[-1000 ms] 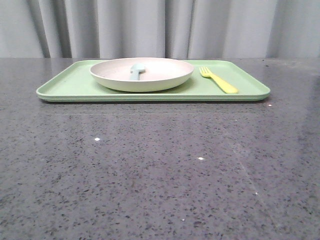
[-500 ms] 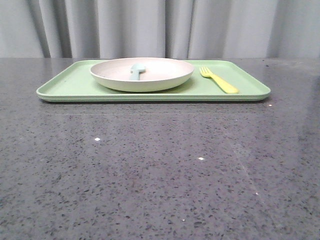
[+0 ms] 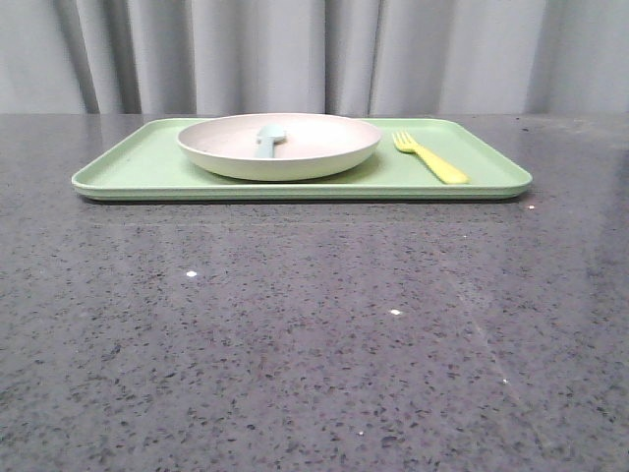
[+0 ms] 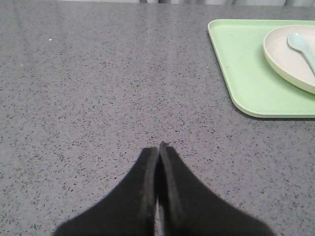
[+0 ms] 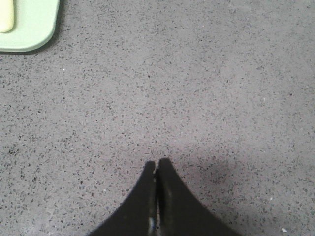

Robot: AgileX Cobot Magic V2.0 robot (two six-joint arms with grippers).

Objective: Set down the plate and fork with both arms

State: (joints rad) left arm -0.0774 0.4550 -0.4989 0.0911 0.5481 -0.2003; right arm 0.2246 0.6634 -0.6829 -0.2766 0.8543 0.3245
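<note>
I am watching both pincers, left pincer (image 4: pixel 157 147) and right pincer (image 5: pixel 157 164), hovering pressed closed over the grey surface (image 3: pixel 314 334), holding nothing. Cream plate (image 3: pixel 279 146) sits mid-tray (image 3: pixel 128 167); yellow fork (image 3: pixel 429 157) at its 3 o'clock. I should spread each pincer before approaching.

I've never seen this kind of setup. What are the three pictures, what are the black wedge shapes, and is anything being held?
This is a two-armed robot at a grey table. The front view looks forward over the table: a green tray carries a cream plate with a pale blue spoon in it, and a yellow fork lies beside the plate on the tray. The other two pictures come from cameras on the wrists. The black wedges are the grippers: the left gripper and the right gripper, each with fingers pressed together. Both are above bare table, away from the tray, holding nothing.
</note>
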